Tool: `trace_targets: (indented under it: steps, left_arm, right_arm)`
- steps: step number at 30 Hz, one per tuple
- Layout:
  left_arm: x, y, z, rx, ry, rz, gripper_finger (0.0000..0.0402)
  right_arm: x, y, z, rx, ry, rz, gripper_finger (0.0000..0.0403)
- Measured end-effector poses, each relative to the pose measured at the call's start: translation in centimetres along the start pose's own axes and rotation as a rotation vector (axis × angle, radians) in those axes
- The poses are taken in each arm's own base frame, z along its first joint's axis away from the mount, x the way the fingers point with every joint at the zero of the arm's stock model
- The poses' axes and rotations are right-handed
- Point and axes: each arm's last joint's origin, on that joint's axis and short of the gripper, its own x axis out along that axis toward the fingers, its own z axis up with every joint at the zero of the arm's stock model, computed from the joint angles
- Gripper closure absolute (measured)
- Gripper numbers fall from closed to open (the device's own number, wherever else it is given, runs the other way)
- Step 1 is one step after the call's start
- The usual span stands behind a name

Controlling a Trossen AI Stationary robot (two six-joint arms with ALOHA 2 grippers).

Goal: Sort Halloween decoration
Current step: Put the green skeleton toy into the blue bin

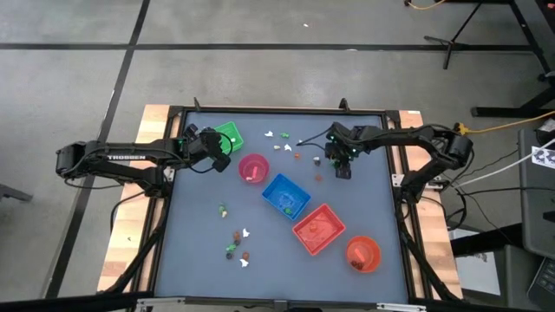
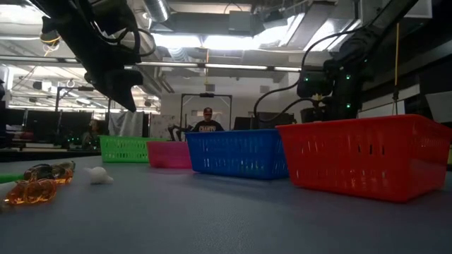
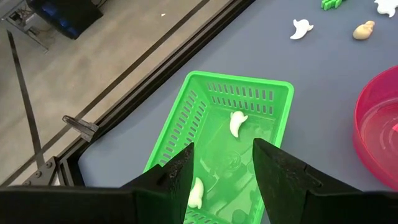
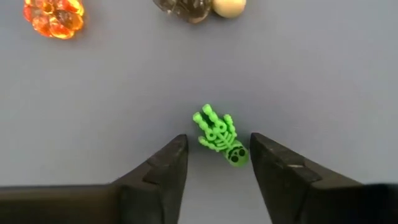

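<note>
My left gripper (image 3: 224,168) hovers open over the green tray (image 3: 205,118), which holds white ghost trinkets (image 3: 237,123); it shows at the tray's left side in the high view (image 1: 217,154). My right gripper (image 4: 217,158) is open, low over the table at the far right (image 1: 342,165). Its fingers stand on either side of a small green skeleton trinket (image 4: 221,137) lying flat on the table. An orange trinket (image 4: 55,15), a dark one (image 4: 186,7) and a cream ball (image 4: 229,6) lie just beyond it.
A pink bowl (image 1: 253,167), blue tray (image 1: 286,195), red tray (image 1: 318,229) and orange bowl (image 1: 362,253) run diagonally across the table. More trinkets lie near the far edge (image 1: 269,134) and in the near left area (image 1: 236,236). A person (image 2: 207,121) shows beyond the table.
</note>
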Motion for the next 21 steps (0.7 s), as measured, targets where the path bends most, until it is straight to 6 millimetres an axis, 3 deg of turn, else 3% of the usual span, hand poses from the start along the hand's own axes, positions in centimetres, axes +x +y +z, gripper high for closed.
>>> trace_targets:
  steps: [11,21]
  left_arm:
    - [0.00,0.00,0.00,0.000,0.000,0.000,0.0253]
    - [0.00,0.01,0.00,0.000,0.000,0.000,0.0253]
  right_arm:
    - [0.04,0.06,0.10,0.000,-0.018,0.021,0.0338]
    - [0.04,0.06,0.10,0.001,-0.021,0.027,0.0360]
